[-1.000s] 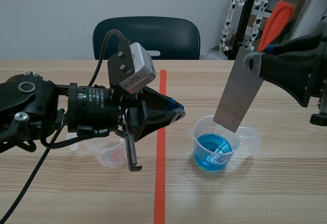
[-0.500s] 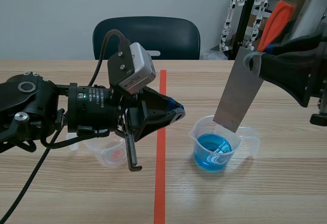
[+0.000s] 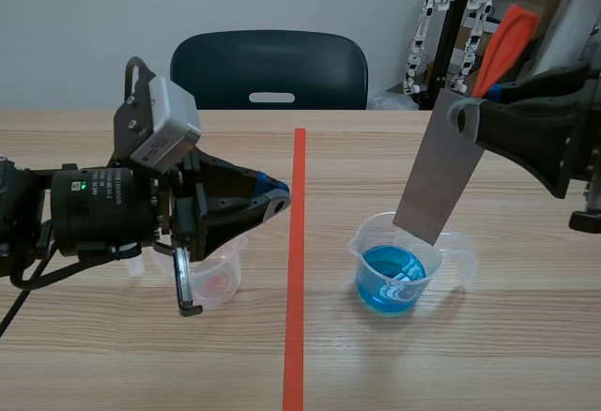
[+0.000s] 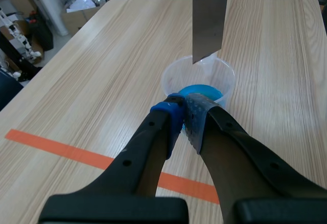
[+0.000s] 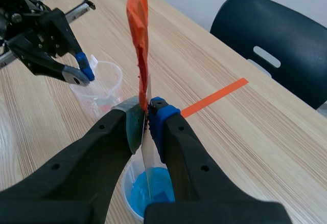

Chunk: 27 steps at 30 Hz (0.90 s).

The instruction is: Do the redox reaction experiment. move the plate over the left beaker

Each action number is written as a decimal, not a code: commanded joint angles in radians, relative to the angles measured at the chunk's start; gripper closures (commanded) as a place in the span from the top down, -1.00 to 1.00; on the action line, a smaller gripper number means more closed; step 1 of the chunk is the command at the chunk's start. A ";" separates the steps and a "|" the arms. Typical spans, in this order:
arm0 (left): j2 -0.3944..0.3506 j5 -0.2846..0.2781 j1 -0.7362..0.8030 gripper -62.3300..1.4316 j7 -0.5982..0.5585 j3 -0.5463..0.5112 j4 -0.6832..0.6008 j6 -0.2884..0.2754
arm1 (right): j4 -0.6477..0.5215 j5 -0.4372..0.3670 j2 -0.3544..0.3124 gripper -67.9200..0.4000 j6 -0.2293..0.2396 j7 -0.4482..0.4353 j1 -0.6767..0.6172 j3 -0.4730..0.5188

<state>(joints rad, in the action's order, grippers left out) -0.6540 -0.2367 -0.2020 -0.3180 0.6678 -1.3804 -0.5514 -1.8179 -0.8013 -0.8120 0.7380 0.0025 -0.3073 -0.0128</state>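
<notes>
Left claw: your left claw (image 3: 275,200) was clenched on nothing, its pads pressed flat together, out low above the surface (image 3: 526,336) on its own side of the tape line (image 3: 296,270).
Right claw: your right claw (image 5: 147,114) was clamped on the top of the plate (image 3: 437,172), one pad on each face, holding it up in the air.
Plate: there it was, a flat grey metal strip, hanging tilted with its lower edge right at the rim of the blue beaker (image 3: 394,266). You couldn't tell whether that edge dipped inside the rim. It was well apart from the clear beaker (image 3: 211,275).
Orange strip: a strip of orange material (image 5: 139,29) stood up from the plate's top end, above the right claw's pads.
Clear beaker: it sat on the left arm's side of the tape line, under and just behind the left claw, with a small reddish patch at its bottom.
Blue beaker: upright on the right arm's side of the line, blue liquid in the bottom, spout and handle showing at the rim.
Background: a dark chair (image 3: 269,68) stood at the far edge of the surface.
</notes>
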 commanded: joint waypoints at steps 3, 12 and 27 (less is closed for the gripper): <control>-0.049 -0.014 0.066 -0.83 -0.087 -0.056 -0.007 0.002 | -0.011 -0.038 -0.010 -0.97 0.008 0.012 0.061 0.014; -0.150 -0.014 0.296 -0.83 -0.286 -0.241 -0.007 0.002 | -0.019 -0.187 0.011 -0.97 0.008 0.149 0.151 0.012; -0.161 -0.005 0.673 -0.83 -0.506 -0.478 -0.006 0.057 | -0.020 -0.224 0.187 -0.97 0.008 0.407 0.342 -0.136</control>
<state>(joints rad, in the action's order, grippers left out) -0.8196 -0.2337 0.4717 -0.8070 0.1871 -1.3804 -0.5041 -1.8187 -1.0111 -0.6201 0.7376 0.4294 0.0086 -0.1501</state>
